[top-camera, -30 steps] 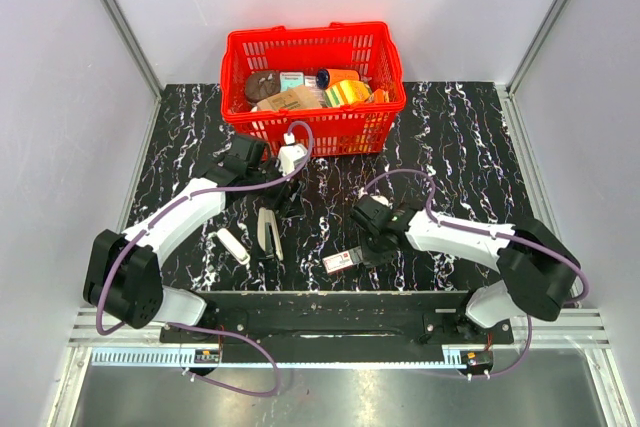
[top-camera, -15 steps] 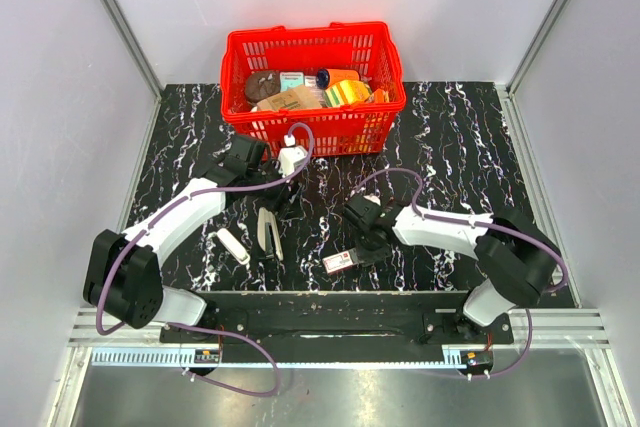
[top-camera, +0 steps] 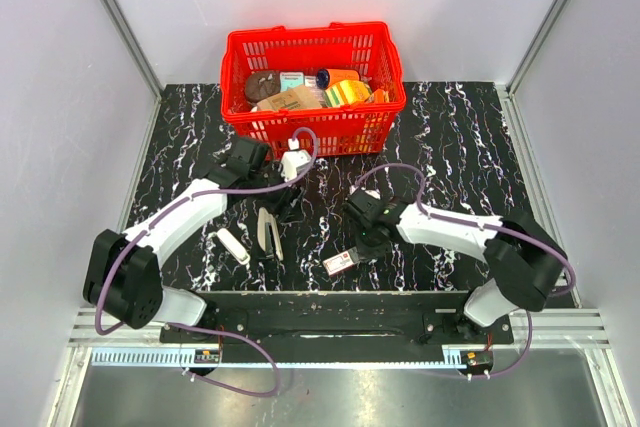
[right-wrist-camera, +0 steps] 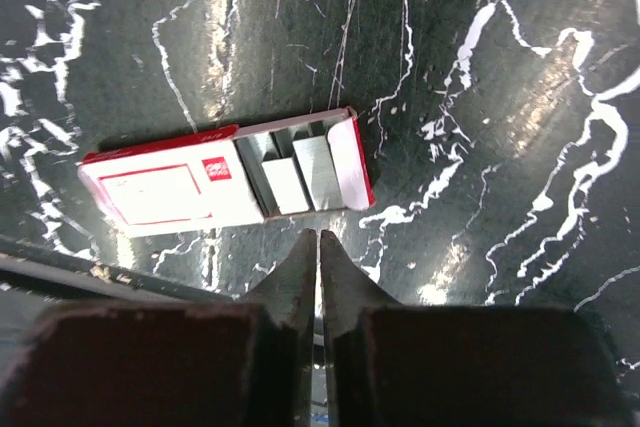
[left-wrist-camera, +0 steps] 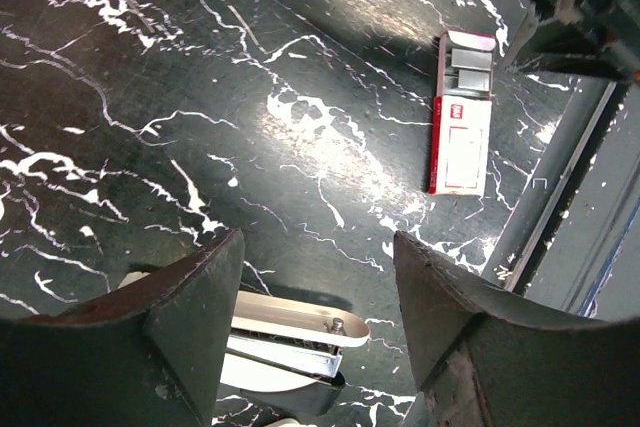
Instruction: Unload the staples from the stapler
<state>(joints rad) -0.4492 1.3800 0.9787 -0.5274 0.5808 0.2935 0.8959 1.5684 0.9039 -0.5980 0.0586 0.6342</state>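
Compared with a second ago, the right arm's wrist and elbow sit a little further left in the top view, while the left arm, stapler and box lie as before. The right gripper (top-camera: 362, 247) has its fingers pressed together with nothing between them; in its wrist view the tips (right-wrist-camera: 317, 242) point at the open end of the small red-and-white cardboard box (right-wrist-camera: 215, 185), just below it in the frame, and whether they touch it is hard to tell. Grey staple strips show in that open end.

The left gripper (left-wrist-camera: 318, 242) is spread, holding nothing, left of centre in the top view. The slim pale grey-white stapler (top-camera: 268, 232) lies hinged open on the black white-veined marble surface (top-camera: 460, 147), lower left of centre. In the left wrist view it (left-wrist-camera: 290, 332) sits at the bottom edge, partly hidden by a finger and cut off by the frame. A short plain white oblong piece (top-camera: 233, 245) lies just left of it. The red plastic basket (top-camera: 305, 35) stands at upper centre, its contents too small to identify.
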